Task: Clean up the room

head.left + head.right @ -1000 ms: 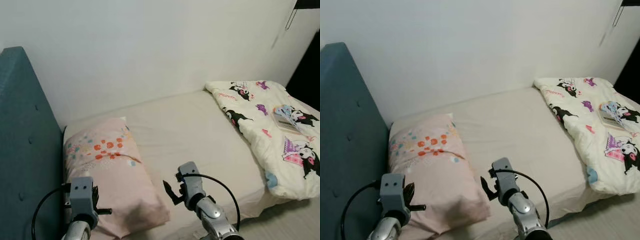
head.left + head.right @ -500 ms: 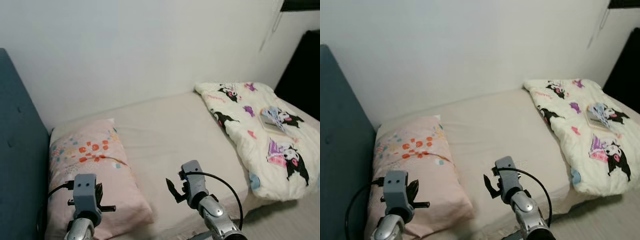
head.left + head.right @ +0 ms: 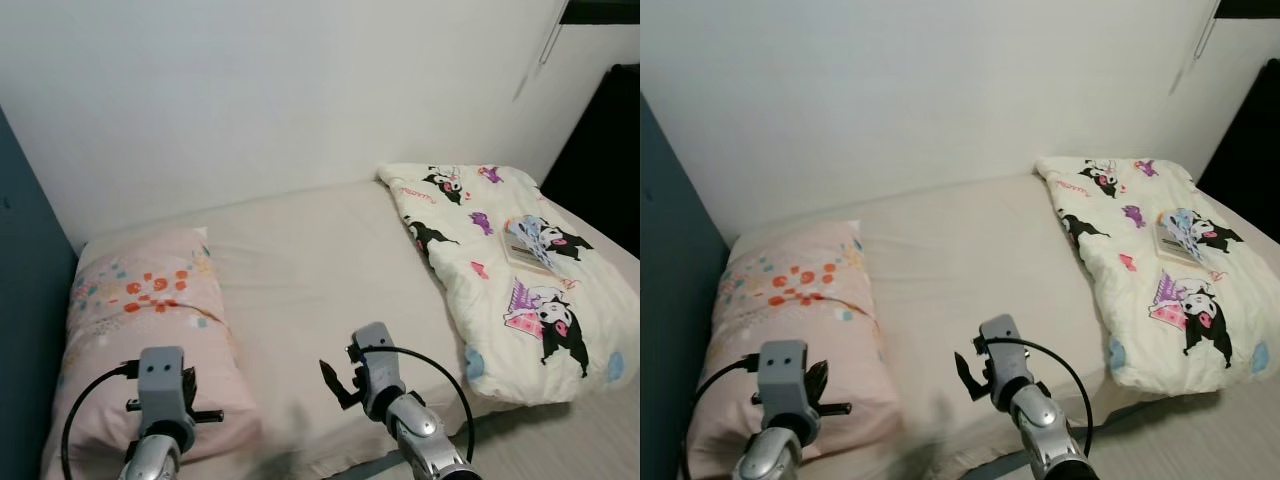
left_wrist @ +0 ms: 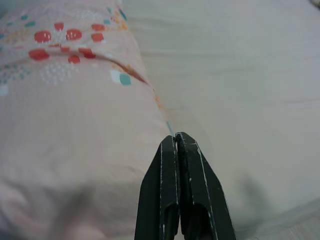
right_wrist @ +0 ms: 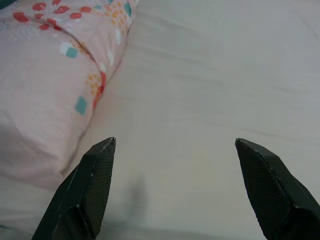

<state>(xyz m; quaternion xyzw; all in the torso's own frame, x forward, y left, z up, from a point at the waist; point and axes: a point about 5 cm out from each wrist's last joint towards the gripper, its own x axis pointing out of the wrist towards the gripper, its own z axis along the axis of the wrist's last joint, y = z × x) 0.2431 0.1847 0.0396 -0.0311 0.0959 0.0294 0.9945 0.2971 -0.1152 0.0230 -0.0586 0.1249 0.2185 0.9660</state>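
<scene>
A bed point(image 3: 320, 270) with a pale beige sheet runs across the middle of the frame, its far long side against the white wall. At the left of the frame a pink pillow point(image 3: 140, 300) with orange, teal and yellow blotches lies on the sheet, just beside the dark teal headboard point(image 3: 25, 300) at the left edge. At the right of the frame a cream quilt point(image 3: 500, 265) printed with black-and-white cartoon figures lies bunched on the bed, its near edge hanging over the side. A small book-like item point(image 3: 525, 252) rests on the quilt.
</scene>
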